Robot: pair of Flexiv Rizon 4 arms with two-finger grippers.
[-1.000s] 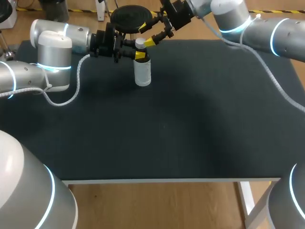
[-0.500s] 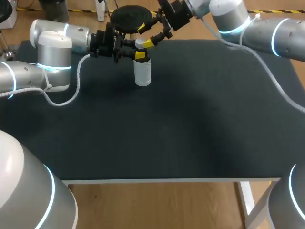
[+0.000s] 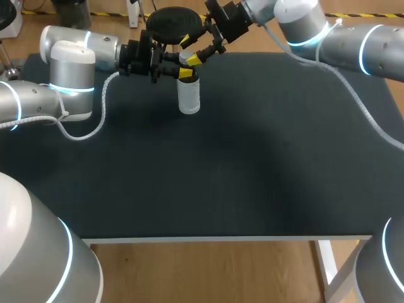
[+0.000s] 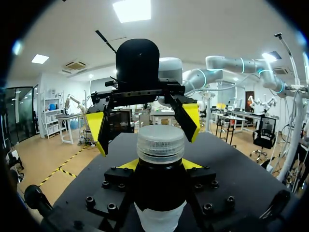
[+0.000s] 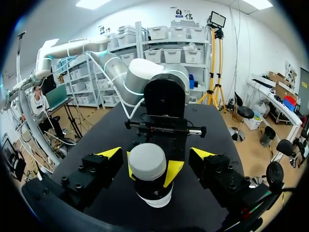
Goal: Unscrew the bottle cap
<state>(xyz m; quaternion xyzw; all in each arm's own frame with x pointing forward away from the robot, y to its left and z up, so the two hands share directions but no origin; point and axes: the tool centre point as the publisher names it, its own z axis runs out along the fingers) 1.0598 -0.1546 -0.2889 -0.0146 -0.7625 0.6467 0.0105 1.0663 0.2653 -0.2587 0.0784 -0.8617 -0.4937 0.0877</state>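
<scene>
A small bottle [image 3: 189, 96] with a white body, a dark neck and a pale ribbed cap [image 3: 186, 57] stands upright near the table's far edge. My left gripper [image 3: 181, 71] is shut on the neck just under the cap, its yellow tips pressing both sides of the bottle [image 4: 160, 193]. Over the cap [image 5: 147, 162] my right gripper [image 5: 156, 154] is open, its yellow fingertips [image 5: 110, 153] flanking it with gaps on both sides. From the left wrist, the right gripper [image 4: 145, 124] stands behind the cap [image 4: 161, 143].
A black round stool stands behind the bottle, beyond the table's far edge. My left arm's grey cable [image 3: 88, 131] loops onto the dark table [image 3: 240, 164]. The near and right parts of the table offer free room.
My right gripper has shifted slightly to the left and toward me over the cap. The left gripper and the bottle have kept still.
</scene>
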